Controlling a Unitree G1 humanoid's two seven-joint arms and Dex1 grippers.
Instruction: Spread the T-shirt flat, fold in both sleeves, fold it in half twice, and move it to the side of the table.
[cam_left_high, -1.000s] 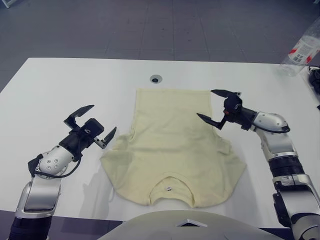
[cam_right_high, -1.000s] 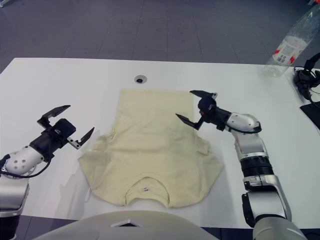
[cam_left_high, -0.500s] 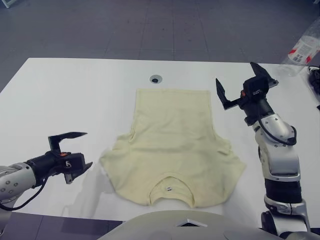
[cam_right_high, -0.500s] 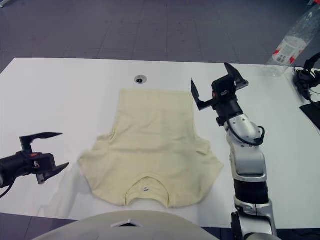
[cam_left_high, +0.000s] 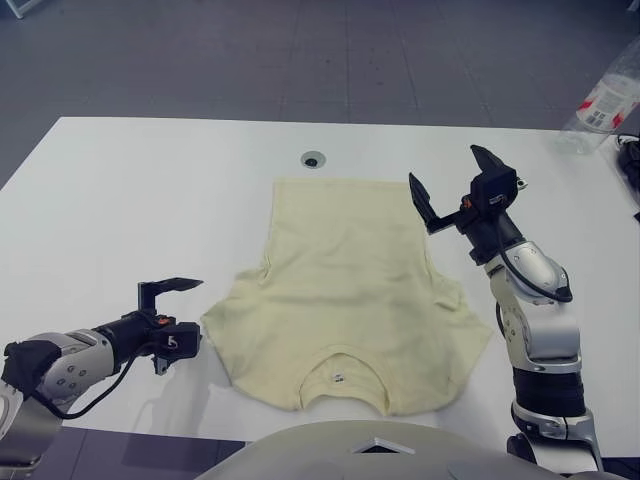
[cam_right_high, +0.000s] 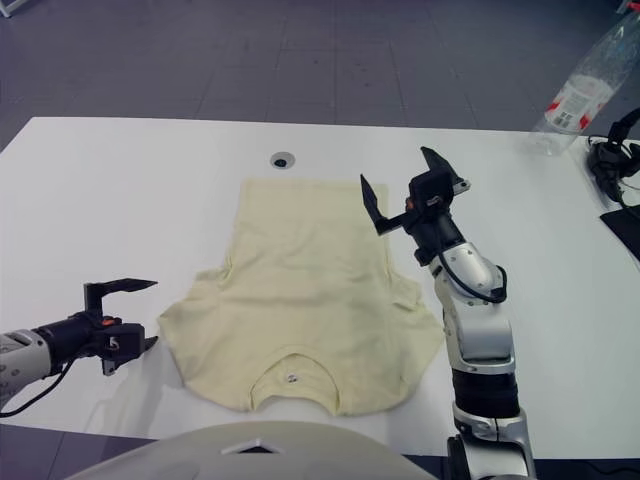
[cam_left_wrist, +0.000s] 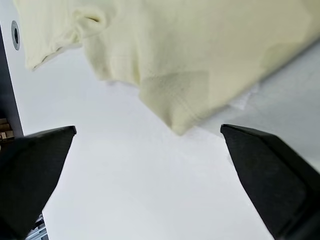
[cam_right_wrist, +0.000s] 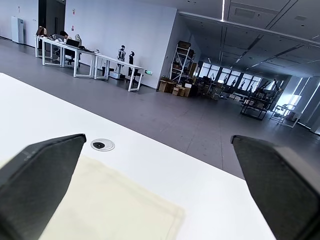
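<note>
A pale yellow T-shirt (cam_left_high: 345, 280) lies on the white table (cam_left_high: 120, 200), collar toward me and hem at the far side. Both sleeves lie spread out at its sides. My left gripper (cam_left_high: 185, 318) is open and low over the table, just left of the left sleeve's edge (cam_left_wrist: 175, 112); that sleeve corner lies just beyond its fingertips. My right gripper (cam_left_high: 445, 168) is open and raised above the shirt's far right hem corner (cam_right_wrist: 120, 210), holding nothing.
A round cable hole (cam_left_high: 313, 159) sits in the table just beyond the hem. A clear plastic bottle (cam_left_high: 605, 100) stands at the far right corner, with black cabled gear (cam_right_high: 610, 150) beside it. Bare table lies to the left and right of the shirt.
My left gripper dropped low, then slid right to the left sleeve. My right gripper rose higher over the far right hem corner. The shirt lies unchanged.
</note>
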